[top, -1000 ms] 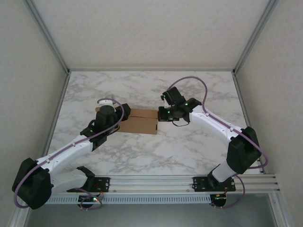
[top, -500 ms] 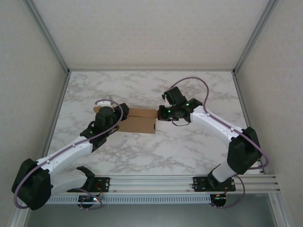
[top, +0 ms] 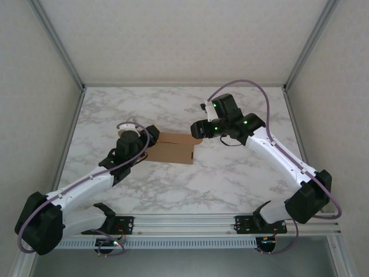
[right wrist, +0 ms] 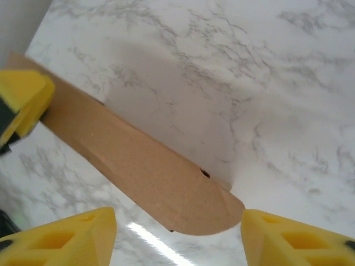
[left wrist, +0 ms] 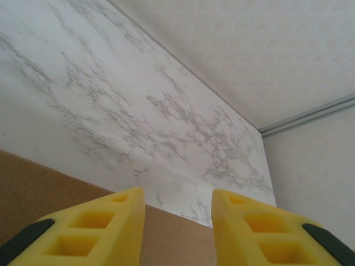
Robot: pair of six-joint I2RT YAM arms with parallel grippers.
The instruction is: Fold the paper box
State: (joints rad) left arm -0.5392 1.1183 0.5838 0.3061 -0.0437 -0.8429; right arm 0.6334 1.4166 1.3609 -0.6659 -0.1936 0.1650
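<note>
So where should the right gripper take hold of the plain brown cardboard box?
The raised flap of the cardboard box, pinched across its thin edge from above: it seems clear of the marble table, and the open right gripper hangs over its rounded end.

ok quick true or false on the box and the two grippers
1. The right gripper is open. True.
2. The right gripper grips the box. False: its jaws stand wide apart, clear of the cardboard.
3. The left gripper is over the box's left end. True.
4. The table is bare wood. False: it has a white marble pattern.
5. The box is white. False: it is plain brown cardboard.
</note>
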